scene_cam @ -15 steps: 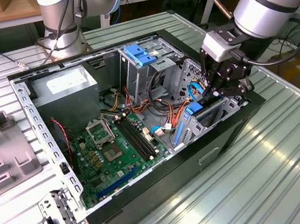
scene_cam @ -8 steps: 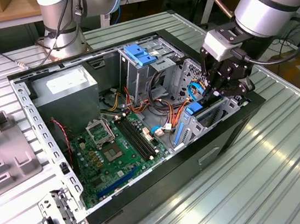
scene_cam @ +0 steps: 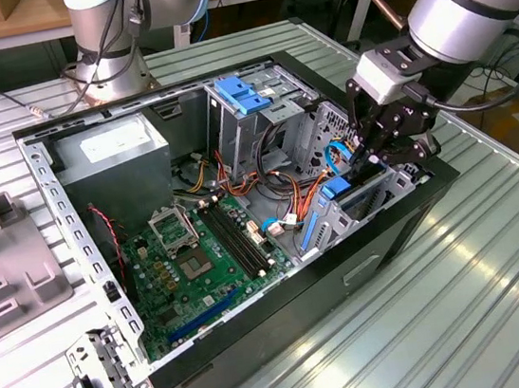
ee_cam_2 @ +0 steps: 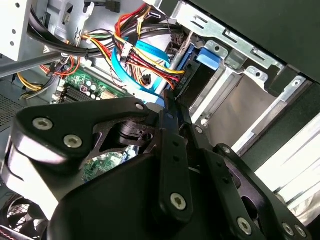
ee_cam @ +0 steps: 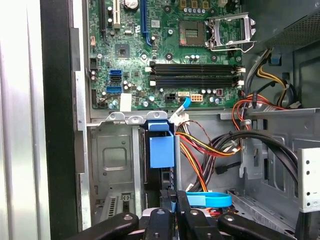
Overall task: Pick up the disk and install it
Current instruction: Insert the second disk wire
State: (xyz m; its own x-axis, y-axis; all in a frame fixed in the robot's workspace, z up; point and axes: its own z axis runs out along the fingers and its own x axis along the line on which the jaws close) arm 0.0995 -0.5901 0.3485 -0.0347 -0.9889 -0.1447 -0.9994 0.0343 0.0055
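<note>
Ribbed metal table (scene_cam: 484, 298) in a workshop, with an open computer case (scene_cam: 301, 294) lying on its side so that the inside faces up and can be reached from above.

Stands on edge, the disk (ee_cam: 161, 150), its blue carrier uppermost, part-way down a slot of the grey drive cage (ee_cam: 112, 160) at the case corner on the exterior view's right. Turned upright like this, evidently, because the slot takes it only edgewise, between the metal rails. Appears low in the bay rather than lifted clear, so seating looks under way or nearly done; cannot tell whether fully home.

Closes on it from above, the gripper (ee_cam: 172, 201), fingers drawn tight together and pinching the thin upper edge of the carrier, as far as both wrist views let it be judged. Comes in narrow, probably to fit between the cage wall and the bundled cables (ee_cam: 210, 145) just beside.

Loops close by the fingers, a flat blue ribbon (ee_cam: 210, 200), near enough to snag. Lies beyond the cage, the green motherboard (scene_cam: 192, 260), well apart from the work, and further off the grey power supply box (scene_cam: 112, 161).
</note>
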